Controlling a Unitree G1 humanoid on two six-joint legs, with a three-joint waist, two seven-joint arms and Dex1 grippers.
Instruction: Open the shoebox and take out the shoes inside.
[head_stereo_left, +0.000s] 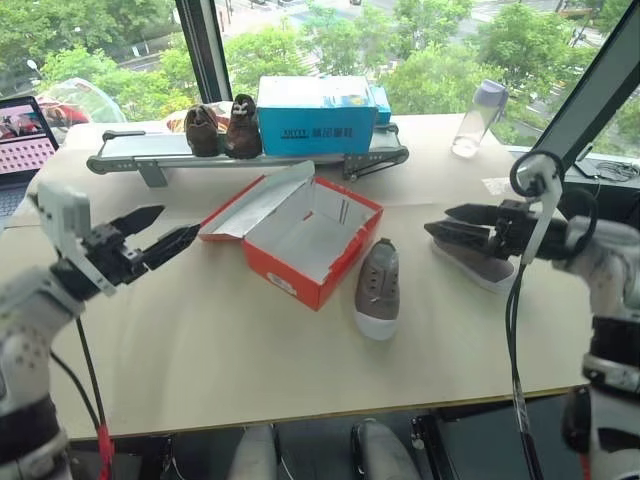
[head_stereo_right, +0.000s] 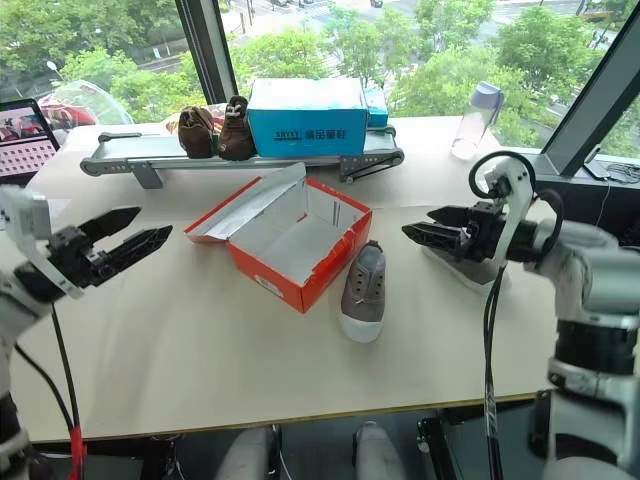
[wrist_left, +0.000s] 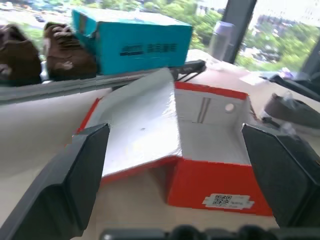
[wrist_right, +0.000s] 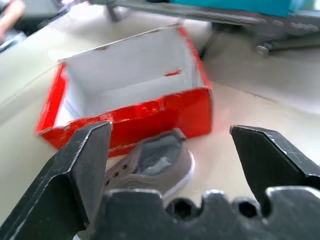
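Left eye view shows the shoebox (head_stereo_left: 300, 235) open and empty mid-table, both shoes (head_stereo_left: 378, 288) out beside it, the left gripper (head_stereo_left: 158, 237) and right gripper (head_stereo_left: 462, 222) spread and empty; a careless arm sweep could knock the shoe lying under the right gripper.

Blue box (head_stereo_left: 317, 115) behind the shoebox (head_stereo_left: 300, 235): dark print on its front side, not legible. Shoebox end carries a small white label (wrist_left: 228, 201) with QR codes, text too small to read.
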